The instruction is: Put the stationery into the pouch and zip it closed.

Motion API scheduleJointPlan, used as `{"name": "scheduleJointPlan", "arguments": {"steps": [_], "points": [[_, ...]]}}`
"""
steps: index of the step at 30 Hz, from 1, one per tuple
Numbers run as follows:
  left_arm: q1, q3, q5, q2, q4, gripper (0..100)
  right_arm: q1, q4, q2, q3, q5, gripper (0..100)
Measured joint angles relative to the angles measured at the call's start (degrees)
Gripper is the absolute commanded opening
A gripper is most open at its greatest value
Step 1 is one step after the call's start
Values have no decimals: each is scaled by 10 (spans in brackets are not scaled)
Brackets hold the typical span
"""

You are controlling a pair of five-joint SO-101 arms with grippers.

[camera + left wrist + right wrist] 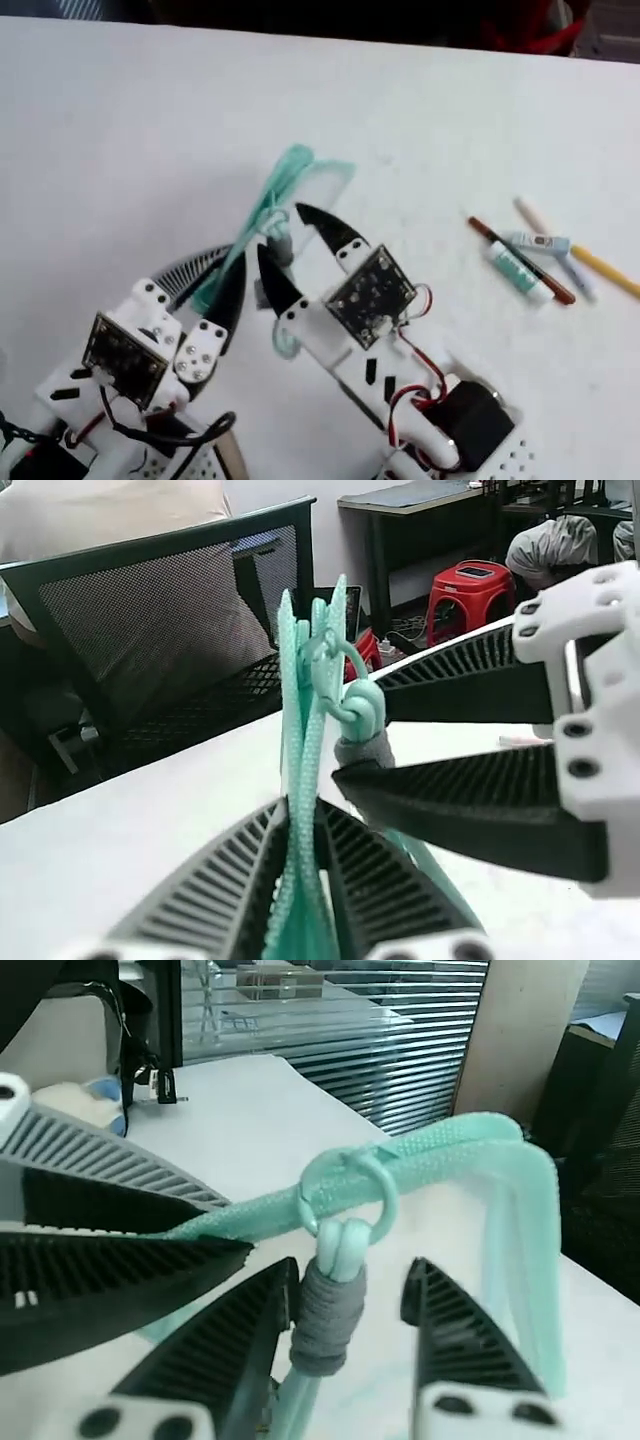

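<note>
A mint-green pouch (300, 180) stands on edge on the white table, zip side up. My left gripper (232, 280) is shut on the pouch's zip edge (305, 680), its ribbed fingers (230, 870) pressing the webbing from both sides. My right gripper (352, 1270) is open, with the grey zip pull (325, 1310) hanging from a green ring (345, 1195) between its fingers; the pull touches one finger and stands apart from the other. The stationery (530, 262), pens and a small glue stick, lies loose on the table to the right.
The table (120, 130) is bare white to the left of and beyond the pouch. A mesh chair (170, 610) and a red stool (470, 585) stand past the far edge.
</note>
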Motion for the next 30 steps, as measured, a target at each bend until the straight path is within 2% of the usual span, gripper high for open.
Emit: {"name": "scheduleJointPlan", "arguments": {"steps": [2, 13, 15, 19, 20, 24, 30], "points": [[-1, 0, 0, 0, 0, 23, 9, -4, -2, 0, -1, 34], [-1, 0, 0, 0, -1, 28, 25, -3, -43, 1, -1, 19], [0, 0, 0, 0, -1, 78, 24, 3, -72, 1, -1, 19], [1, 0, 4, 0, -1, 296, 25, 23, -99, 0, 0, 19], [-1, 0, 9, 0, -1, 317, 25, 32, -97, 0, 5, 19], [-2, -1, 43, -1, 4, 317, -5, 66, -105, -3, 40, 19], [18, -1, 16, -1, 4, 317, -69, 155, -98, -85, 83, 19]]}}
